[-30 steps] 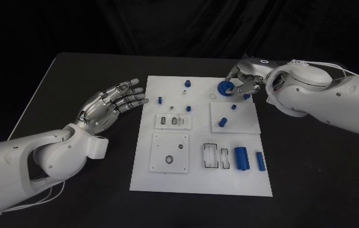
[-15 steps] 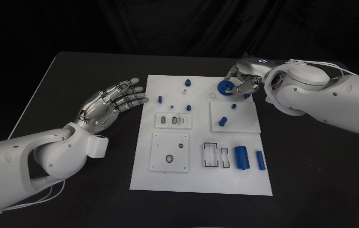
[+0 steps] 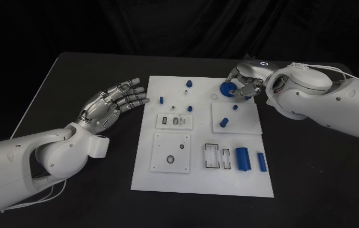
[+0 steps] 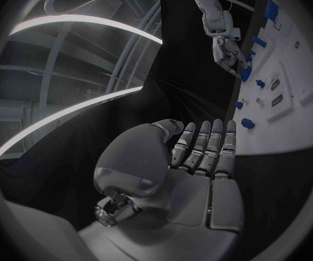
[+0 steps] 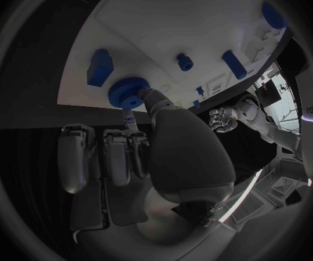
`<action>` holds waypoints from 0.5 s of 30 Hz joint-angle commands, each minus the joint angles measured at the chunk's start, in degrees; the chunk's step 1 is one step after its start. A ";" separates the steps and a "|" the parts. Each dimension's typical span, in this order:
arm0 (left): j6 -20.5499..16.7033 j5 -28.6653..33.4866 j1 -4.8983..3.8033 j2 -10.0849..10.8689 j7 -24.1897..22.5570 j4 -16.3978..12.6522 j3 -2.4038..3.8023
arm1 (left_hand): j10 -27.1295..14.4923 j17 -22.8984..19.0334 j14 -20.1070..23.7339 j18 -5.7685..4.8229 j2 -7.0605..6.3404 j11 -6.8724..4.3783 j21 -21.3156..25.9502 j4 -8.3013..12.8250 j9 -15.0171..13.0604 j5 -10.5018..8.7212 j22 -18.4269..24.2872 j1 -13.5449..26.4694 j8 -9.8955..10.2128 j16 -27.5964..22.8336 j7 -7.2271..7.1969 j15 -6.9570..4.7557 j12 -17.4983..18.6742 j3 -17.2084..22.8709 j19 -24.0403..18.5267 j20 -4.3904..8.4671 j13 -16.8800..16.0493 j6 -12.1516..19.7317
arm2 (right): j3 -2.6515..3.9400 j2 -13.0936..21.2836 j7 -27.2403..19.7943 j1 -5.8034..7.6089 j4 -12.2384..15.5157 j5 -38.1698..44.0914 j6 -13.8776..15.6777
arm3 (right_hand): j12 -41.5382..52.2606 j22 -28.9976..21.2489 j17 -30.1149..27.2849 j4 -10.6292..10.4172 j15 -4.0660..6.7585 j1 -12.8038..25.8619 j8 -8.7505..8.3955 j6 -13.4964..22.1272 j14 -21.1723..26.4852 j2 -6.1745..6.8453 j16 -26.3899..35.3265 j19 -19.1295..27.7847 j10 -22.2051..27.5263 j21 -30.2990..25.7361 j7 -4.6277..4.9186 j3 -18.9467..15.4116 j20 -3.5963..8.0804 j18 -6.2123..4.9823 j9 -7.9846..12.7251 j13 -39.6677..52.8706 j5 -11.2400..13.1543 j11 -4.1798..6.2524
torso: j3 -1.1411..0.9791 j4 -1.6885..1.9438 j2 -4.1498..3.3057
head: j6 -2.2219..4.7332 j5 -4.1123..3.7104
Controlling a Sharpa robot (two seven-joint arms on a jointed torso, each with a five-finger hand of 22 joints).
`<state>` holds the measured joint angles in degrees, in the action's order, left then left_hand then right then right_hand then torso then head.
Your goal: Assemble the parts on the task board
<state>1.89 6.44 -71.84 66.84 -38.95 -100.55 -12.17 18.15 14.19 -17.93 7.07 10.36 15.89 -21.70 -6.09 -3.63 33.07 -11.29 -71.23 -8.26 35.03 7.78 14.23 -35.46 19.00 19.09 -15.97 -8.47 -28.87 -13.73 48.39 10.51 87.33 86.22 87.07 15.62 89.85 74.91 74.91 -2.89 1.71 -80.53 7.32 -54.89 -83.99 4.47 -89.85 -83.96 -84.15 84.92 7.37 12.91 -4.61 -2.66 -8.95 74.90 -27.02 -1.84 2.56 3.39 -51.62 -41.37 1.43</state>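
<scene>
head view: the right hand (image 3: 243,84) was at the far right corner of the task board (image 3: 201,184), fingers closed round a blue gear (image 3: 226,88) that sat on or just above the board surface there; which of the two could not be told. the left hand (image 3: 111,103) hung off the board's left edge, fingers spread, palm facing sideways, holding nothing. further parts lay untouched: a blue peg (image 3: 224,121) standing in the raised square plate, a large blue cylinder (image 3: 242,158) and a slimmer blue cylinder (image 3: 262,161) at the near right. judged step: grasping the gear to move it; the next move probably calls for lining its bore over a post and pressing it down level before letting go.

left wrist view: the left hand (image 4: 193,156) showed flat, fingers straight and side by side, nothing in it. across the board the right hand (image 4: 225,49) was over the blue gear (image 4: 245,73).

right wrist view: thumb and fingers of the right hand (image 5: 156,145) were pinching the toothed blue gear (image 5: 127,93) against the white board, just beside a blue block (image 5: 98,67).

against the earlier head frames: the gear and right hand sat in nearly the same spot, shifted only slightly together with the whole picture, so likely camera motion. the left hand kept its open pose.
</scene>
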 commanded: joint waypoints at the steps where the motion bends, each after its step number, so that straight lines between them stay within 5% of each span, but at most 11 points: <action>1: 0.98 0.21 -0.04 0.06 -11.32 -0.26 0.02 | 0.18 -0.08 -0.08 -1.19 -0.07 0.33 0.26 0.02 0.03 0.19 0.05 0.37 -0.23 0.04 0.33 0.39 -0.28 0.43 -0.04 -0.45 -0.05 0.19 | -0.45 0.31 -0.19 -0.65 0.94 0.90 -0.07 | 0.15 8.80 15.09 0.17 0.18 -0.24 4.09 -2.74 -6.01 -0.59 -0.15 -0.95 -5.85 0.38 -1.21 0.24 0.19 0.68 -4.56 15.10 0.80 0.09 | -0.01 0.00 0.00 | 0.19 -0.04; 15: 1.06 0.27 -0.04 0.03 -11.04 -0.26 0.02 | 0.19 -0.09 -0.09 -1.20 -0.05 0.35 0.25 0.02 0.02 0.18 0.05 0.38 -0.25 0.06 0.36 0.42 -0.30 0.49 -0.03 -0.47 -0.05 0.14 | -0.41 -1.87 -2.22 0.66 4.66 0.09 1.54 | 0.15 9.52 15.09 -0.28 0.03 1.08 5.43 -2.21 -6.01 -0.86 -0.15 -1.49 -5.85 0.83 -1.18 -0.13 0.05 0.88 -6.20 15.10 3.31 -0.13 | 0.02 0.00 0.01 | 0.66 0.19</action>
<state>2.03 6.53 -71.84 66.95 -38.95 -100.70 -12.17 18.14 14.19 -17.93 6.12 10.36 15.89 -21.70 -5.92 -3.63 33.07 -11.29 -71.23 -8.26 35.03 7.78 14.23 -35.45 19.17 19.08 -15.96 -8.46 -28.87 -14.20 46.73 9.53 87.86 90.66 87.35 16.27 89.84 74.95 74.91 -2.85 1.70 -80.27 7.62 -55.39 -83.99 3.78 -89.85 -83.96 -84.15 85.44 7.71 12.66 -4.61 -2.67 -8.95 74.95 -24.00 -1.84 2.55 3.36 -51.62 -40.74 1.60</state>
